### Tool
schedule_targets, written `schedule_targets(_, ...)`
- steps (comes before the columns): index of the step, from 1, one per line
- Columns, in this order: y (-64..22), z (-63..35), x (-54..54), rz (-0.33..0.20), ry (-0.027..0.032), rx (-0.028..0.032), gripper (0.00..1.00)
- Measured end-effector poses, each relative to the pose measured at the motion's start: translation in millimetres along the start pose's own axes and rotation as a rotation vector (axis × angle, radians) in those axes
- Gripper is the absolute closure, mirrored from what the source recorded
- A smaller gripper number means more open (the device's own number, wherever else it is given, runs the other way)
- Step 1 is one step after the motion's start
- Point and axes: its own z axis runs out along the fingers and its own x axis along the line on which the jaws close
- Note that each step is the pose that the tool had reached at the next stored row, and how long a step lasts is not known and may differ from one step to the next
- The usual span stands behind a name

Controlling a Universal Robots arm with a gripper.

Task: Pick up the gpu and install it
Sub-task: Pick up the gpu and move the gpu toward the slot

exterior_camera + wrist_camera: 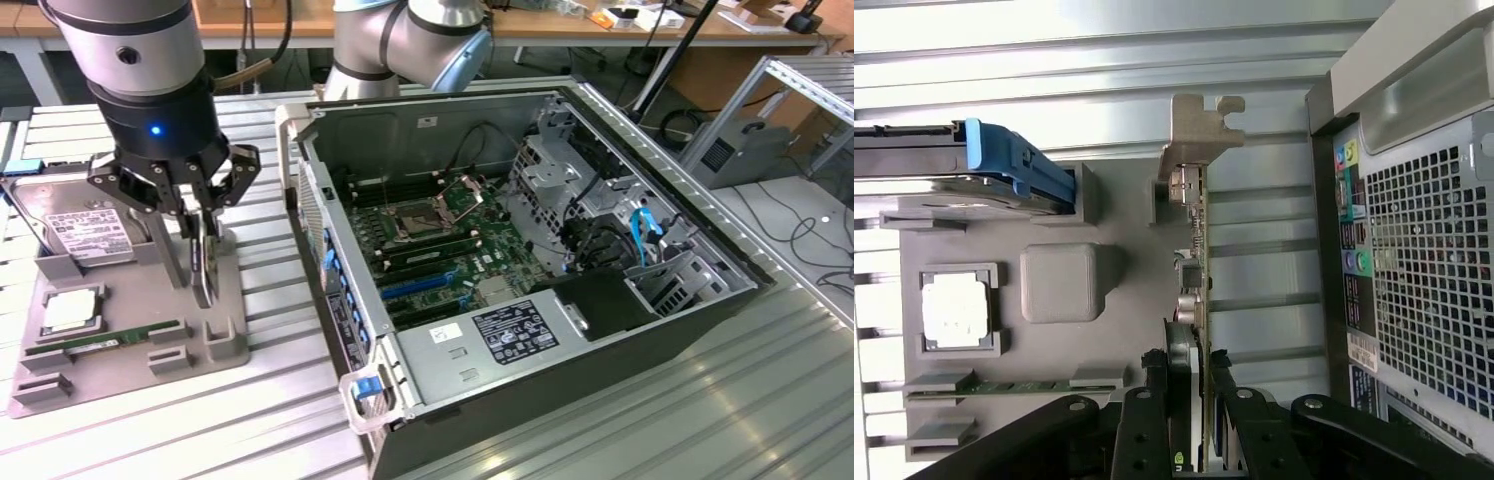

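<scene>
A ribbed metal table [641, 400] spans the near ground, its slats catching bright light. A wooden workbench [534, 30] runs along the far side. At the exterior view's right, black cables [814, 235] lie on grey floor [781, 205] beside a metal frame [787, 90].

black pincer [1189, 372], silver-bracketed gpu [1197, 235], grey tray [1054, 340], blue-railed hard drive [914, 150], green memory stick [1014, 385]

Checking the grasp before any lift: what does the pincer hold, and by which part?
The pincer grips the gpu across its faces at the upper edge, away from its silver bracket.
</scene>
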Motion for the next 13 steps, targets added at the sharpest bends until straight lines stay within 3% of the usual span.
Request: schedule_targets(13,0.6,-9.8,-0.2,0.000,0.0004,-0.0058,0.73)
